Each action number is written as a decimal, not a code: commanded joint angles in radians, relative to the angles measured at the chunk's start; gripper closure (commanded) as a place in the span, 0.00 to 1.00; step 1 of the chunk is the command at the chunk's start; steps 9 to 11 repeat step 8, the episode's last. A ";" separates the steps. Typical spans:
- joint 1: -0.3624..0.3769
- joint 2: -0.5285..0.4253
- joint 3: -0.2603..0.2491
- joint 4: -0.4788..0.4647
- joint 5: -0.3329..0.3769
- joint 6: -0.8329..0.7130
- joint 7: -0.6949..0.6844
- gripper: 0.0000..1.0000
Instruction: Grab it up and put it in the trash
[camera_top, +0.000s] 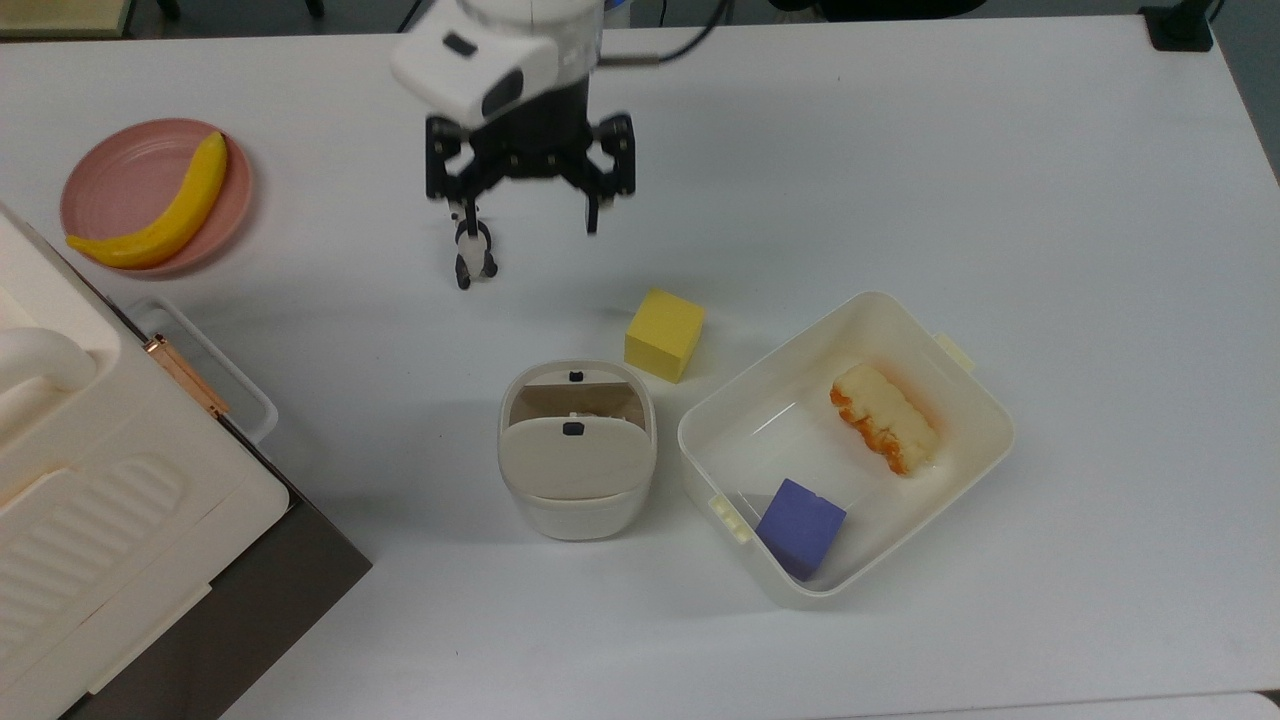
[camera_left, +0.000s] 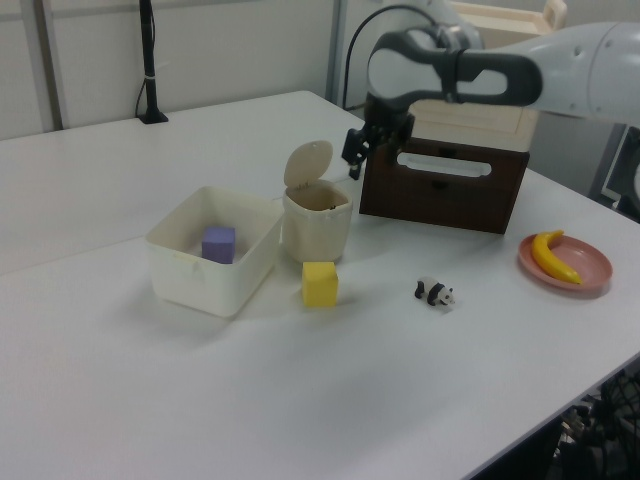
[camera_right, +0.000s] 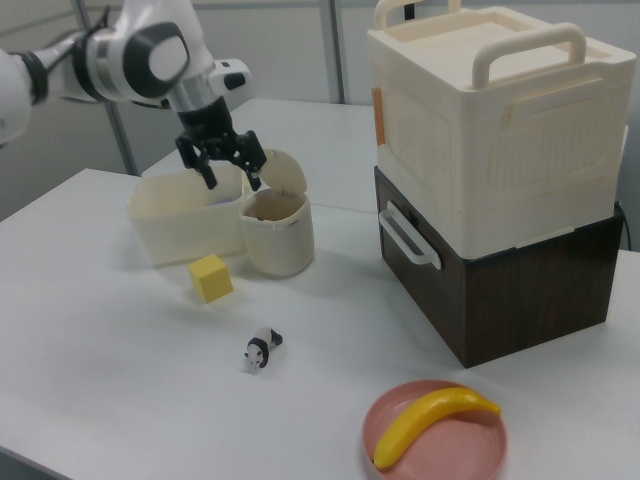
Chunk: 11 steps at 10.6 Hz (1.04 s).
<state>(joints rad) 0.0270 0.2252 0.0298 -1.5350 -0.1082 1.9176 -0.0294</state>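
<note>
The cream-white trash bin (camera_top: 577, 478) stands mid-table with its flap lid (camera_left: 308, 163) tipped up and the brownish inside (camera_top: 560, 399) exposed. The crumpled paper wad is hidden from me. My gripper (camera_top: 527, 222) hangs open and empty well clear of the bin, toward the top view's top. In the left view the gripper (camera_left: 362, 160) is above and to the right of the bin (camera_left: 318, 228). In the right view the gripper (camera_right: 232, 182) hovers just left of the bin's (camera_right: 278, 238) raised lid.
A yellow cube (camera_top: 664, 335) sits beside the bin. The panda figurine (camera_top: 473, 254) lies under my finger on the top view's left. The white tub (camera_top: 965, 400) holds a purple cube (camera_top: 799, 525) and bread (camera_top: 884, 417). A banana (camera_top: 160, 210) rests on a pink plate (camera_top: 110, 180). Stacked boxes (camera_right: 490, 160) fill the top view's lower left.
</note>
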 joint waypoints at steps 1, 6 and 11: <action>-0.001 -0.174 -0.004 -0.121 -0.011 -0.156 0.051 0.00; 0.007 -0.256 -0.004 -0.174 -0.011 -0.241 0.072 0.00; 0.007 -0.256 -0.004 -0.174 -0.002 -0.246 0.072 0.00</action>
